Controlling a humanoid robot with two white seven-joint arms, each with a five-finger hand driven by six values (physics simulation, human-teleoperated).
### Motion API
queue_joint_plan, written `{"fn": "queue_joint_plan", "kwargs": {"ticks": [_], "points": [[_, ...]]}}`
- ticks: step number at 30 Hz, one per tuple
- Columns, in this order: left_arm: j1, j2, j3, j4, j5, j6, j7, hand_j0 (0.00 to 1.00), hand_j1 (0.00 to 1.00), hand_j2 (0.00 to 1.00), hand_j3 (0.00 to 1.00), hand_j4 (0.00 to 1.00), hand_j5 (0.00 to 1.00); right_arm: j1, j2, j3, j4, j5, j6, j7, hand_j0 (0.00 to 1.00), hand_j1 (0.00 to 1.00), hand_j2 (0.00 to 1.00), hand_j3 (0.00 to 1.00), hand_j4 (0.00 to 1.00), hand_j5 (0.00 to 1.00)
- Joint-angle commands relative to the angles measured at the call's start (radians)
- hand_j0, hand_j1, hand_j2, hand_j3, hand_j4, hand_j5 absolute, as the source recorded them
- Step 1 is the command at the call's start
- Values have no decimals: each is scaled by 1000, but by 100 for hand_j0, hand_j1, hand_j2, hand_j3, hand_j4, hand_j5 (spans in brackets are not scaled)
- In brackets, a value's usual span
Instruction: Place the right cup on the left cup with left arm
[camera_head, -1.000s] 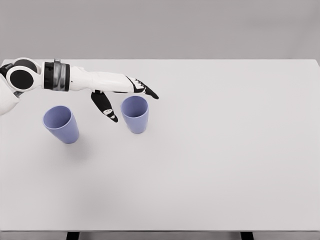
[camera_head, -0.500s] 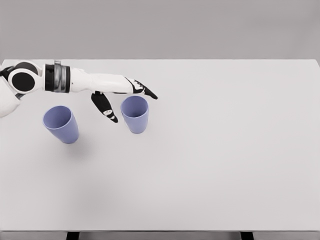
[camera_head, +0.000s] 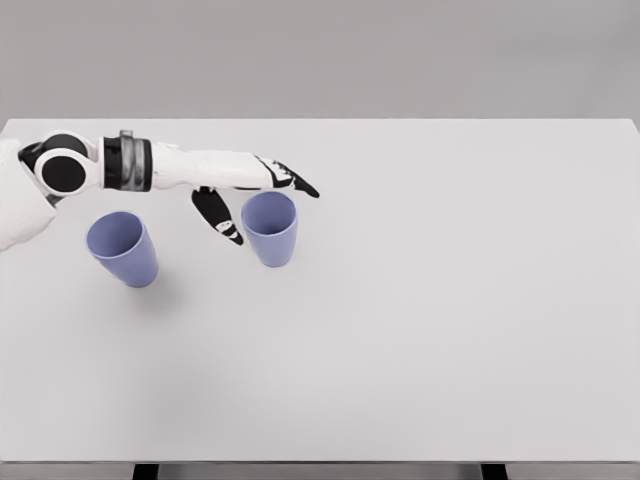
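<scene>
Head view: upright lavender right cup (camera_head: 270, 228) stands between the empty, spread left robot hand (camera_head: 250, 192) fingers.

Left arm (camera_head: 190, 168): smooth white shell, tapering toward the wrist. Round black disc joint (camera_head: 63, 172) set in a white housing near the shoulder end. Black band beside a grey metallic ring (camera_head: 128, 163) on the forearm. Left hand (camera_head: 250, 190): white back, black fingers (camera_head: 218, 216) with small white markings.
</scene>
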Motion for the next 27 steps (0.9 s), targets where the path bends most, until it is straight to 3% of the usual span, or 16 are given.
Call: {"fn": "queue_joint_plan", "kwargs": {"ticks": [1,16,18,22,27], "points": [[2,-3,2,1,6,2,1,100,100,100,100,100,100,0,0,0,0,1,0,0,100,100,100,100,100,100],[18,-20,3,6,-17,2,1,100,100,100,100,100,100,0,0,0,0,1,0,0,100,100,100,100,100,100],[18,-20,3,6,-17,2,1,95,95,95,95,95,95,0,0,0,0,1,0,0,100,100,100,100,100,100],[26,-19,3,6,-17,2,1,72,72,72,72,72,72,0,0,0,0,1,0,0,100,100,100,100,100,100],[34,-16,3,7,-23,2,0,66,66,66,66,66,66,0,0,0,0,1,0,0,100,100,100,100,100,100]]}}
